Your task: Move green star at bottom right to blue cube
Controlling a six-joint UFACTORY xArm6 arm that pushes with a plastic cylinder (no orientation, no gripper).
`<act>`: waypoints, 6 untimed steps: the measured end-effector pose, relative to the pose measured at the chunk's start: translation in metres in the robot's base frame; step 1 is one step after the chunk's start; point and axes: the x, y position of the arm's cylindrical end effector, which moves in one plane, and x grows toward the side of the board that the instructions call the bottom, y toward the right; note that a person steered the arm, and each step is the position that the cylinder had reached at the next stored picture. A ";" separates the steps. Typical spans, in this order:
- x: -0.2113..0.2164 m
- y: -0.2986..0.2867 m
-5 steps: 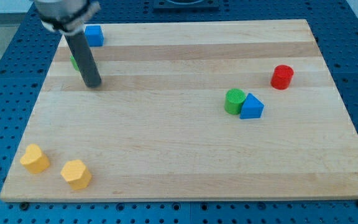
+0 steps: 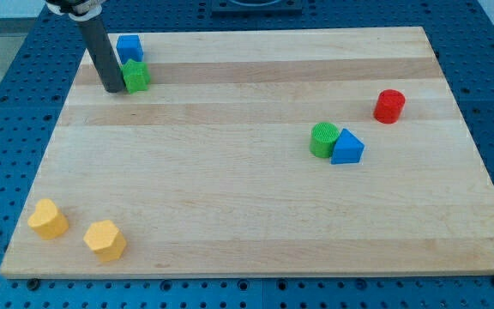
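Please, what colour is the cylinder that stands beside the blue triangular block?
Green. The cylinder touches the blue triangular block on its left, shown in the camera view.

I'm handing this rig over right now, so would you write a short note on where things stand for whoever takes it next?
My tip rests on the board at the view's top left, right against the view's left side of the green star.
The green star sits just below the blue cube, close to it or touching; I cannot tell which.
Done: the star is practically at the cube.
Left: at most a small nudge toward the view's top to close any gap.
The other blocks lie far from this corner.
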 end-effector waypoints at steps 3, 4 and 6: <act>-0.013 0.031; -0.026 0.033; -0.026 0.034</act>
